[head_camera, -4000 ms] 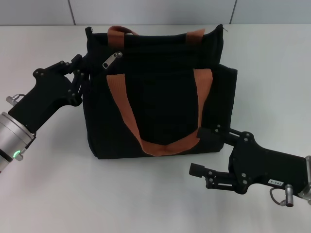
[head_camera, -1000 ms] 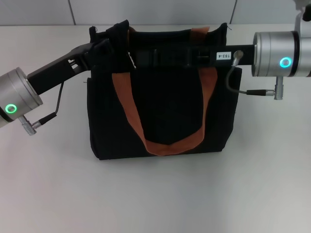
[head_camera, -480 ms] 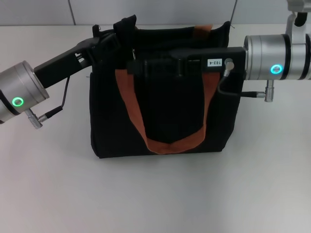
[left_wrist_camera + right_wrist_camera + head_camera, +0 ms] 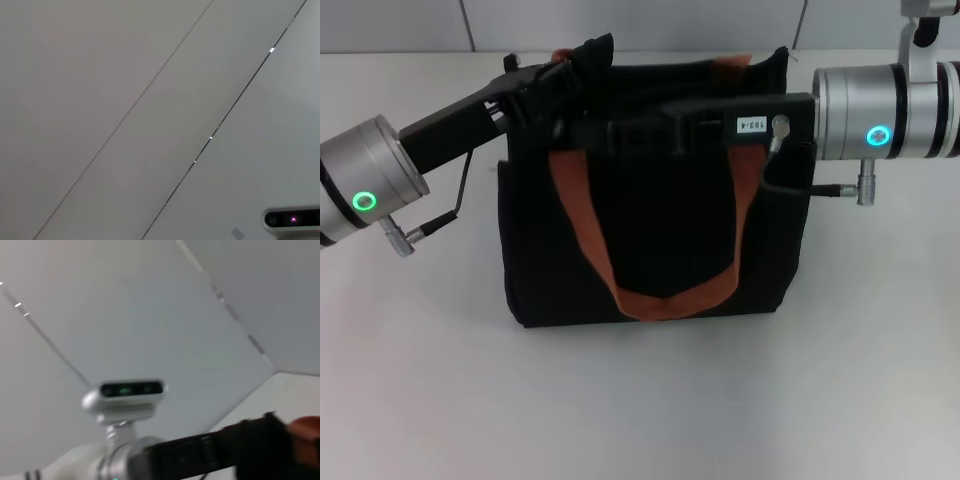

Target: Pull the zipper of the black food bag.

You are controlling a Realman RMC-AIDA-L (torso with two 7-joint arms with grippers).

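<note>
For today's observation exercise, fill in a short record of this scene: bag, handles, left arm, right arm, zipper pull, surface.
bag: black food bag, upright
handles: orange-brown straps in a U on its face
left arm: left gripper at the bag's upper left corner
right arm: right gripper reaching across the bag's top edge
zipper pull: not visible, hidden by the grippers
surface: white table

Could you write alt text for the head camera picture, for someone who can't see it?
A black bag with orange straps stands on a white table. Two robot arms reach its top edge from either side, the left hand and right hand meeting there.
</note>
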